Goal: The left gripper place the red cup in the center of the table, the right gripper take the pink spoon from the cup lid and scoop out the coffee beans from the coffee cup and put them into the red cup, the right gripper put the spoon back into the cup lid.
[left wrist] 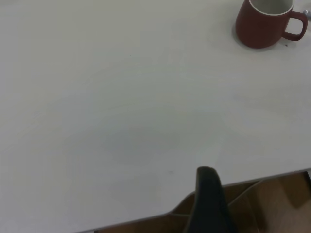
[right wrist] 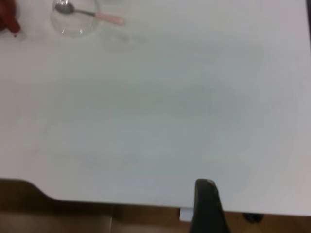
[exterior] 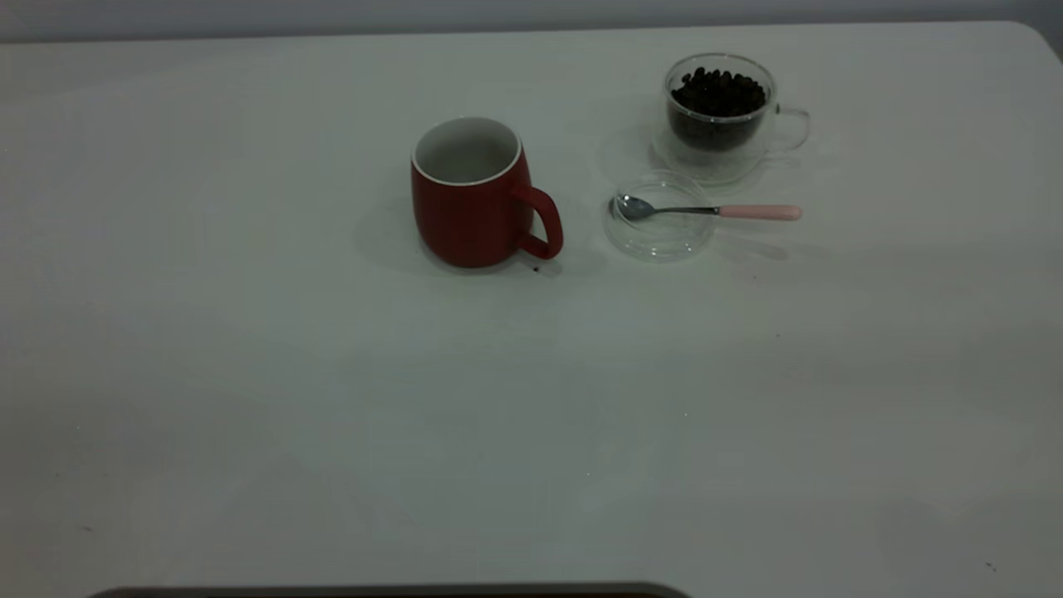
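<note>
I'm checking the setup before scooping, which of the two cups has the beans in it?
The clear glass coffee cup, holding dark coffee beans. The red cup shows only its bare white inside.

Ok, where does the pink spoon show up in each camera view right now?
Exterior view: pink spoon right of centre, bowl in the cup lid, handle sticking out over its rim.
Left wrist view: only the tip of its bowl, at the upper right edge.
Right wrist view: upper left, across the lid.
Shared landmark: the red cup, upright beside the lid.

One matte black, tapering finger with a rounded tip (left wrist: 208, 194) shows on each wrist camera (right wrist: 206, 201); nothing more.
</note>
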`<state>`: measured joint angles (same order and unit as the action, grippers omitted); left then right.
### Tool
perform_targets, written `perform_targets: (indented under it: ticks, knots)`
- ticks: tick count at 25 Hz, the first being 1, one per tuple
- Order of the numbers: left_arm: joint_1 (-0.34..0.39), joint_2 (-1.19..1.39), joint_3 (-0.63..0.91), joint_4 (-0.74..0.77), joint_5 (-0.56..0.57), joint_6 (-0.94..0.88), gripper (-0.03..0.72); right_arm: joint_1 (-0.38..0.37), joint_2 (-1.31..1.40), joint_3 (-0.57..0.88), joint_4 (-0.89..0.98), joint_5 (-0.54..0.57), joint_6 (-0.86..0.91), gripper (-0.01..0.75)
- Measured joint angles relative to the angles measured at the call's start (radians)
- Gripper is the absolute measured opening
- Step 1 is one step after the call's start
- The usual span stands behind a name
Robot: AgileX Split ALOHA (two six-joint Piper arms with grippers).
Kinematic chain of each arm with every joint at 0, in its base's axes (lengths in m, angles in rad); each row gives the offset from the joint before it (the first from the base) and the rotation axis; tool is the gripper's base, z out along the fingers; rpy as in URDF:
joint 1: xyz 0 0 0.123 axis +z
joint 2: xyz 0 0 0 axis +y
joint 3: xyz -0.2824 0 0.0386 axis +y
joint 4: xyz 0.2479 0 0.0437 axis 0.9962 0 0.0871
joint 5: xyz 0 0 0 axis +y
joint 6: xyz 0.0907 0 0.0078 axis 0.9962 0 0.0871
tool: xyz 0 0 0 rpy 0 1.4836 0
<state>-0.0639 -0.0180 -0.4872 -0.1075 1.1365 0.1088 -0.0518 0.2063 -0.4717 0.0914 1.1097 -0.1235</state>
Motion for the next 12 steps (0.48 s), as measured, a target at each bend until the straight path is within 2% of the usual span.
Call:
perform_targets:
  ticks: [12]
  knots:
    - [0.000,0.000,0.000,0.000,0.000,0.000,0.586,0.000,-0.109,0.002,-0.008,0.009,0.009,0.564]
